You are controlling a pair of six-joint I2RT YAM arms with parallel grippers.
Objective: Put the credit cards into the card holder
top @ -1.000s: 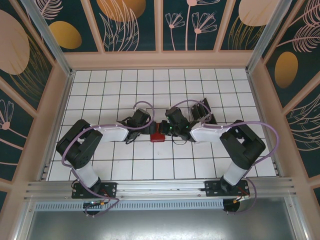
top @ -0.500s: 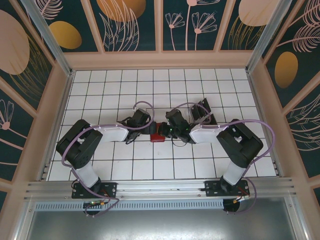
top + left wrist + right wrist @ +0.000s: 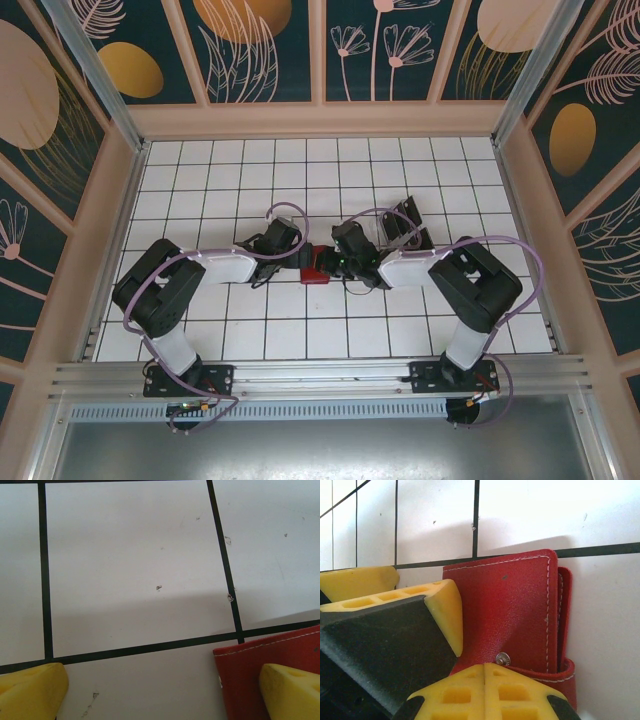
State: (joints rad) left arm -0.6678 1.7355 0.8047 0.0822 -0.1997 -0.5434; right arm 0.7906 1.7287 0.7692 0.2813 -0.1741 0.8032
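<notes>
Seen from above, both arms reach in to the middle of the desk (image 3: 200, 180), where the red card holder (image 3: 314, 268) lies between the left pincer (image 3: 292, 255) and the right pincer (image 3: 333, 262). Each is hard up against it from its own side, so neither arm is clearly nearer. A few dark flat shapes, probably the credit cards (image 3: 408, 222), lie beyond the right forearm, well apart from the holder. From the left wrist, the left pincer stands wide. One yellow fingertip (image 3: 30, 690) hangs over bare tile and the other (image 3: 292, 690) over a corner of the holder (image 3: 250, 675), so the holder sits off to one side of the gap rather than centred in it. From the right wrist, the right pincer (image 3: 485, 690) is squeezed fully together, its tips meeting right in front of the snap strap. I cannot tell whether they pinch the strap or merely touch it. The holder (image 3: 515, 610) lies folded shut, directly ahead of those tips, running away from them with its open edges along the right side. A finger of the left pincer (image 3: 445, 615) presses close at its left edge.
</notes>
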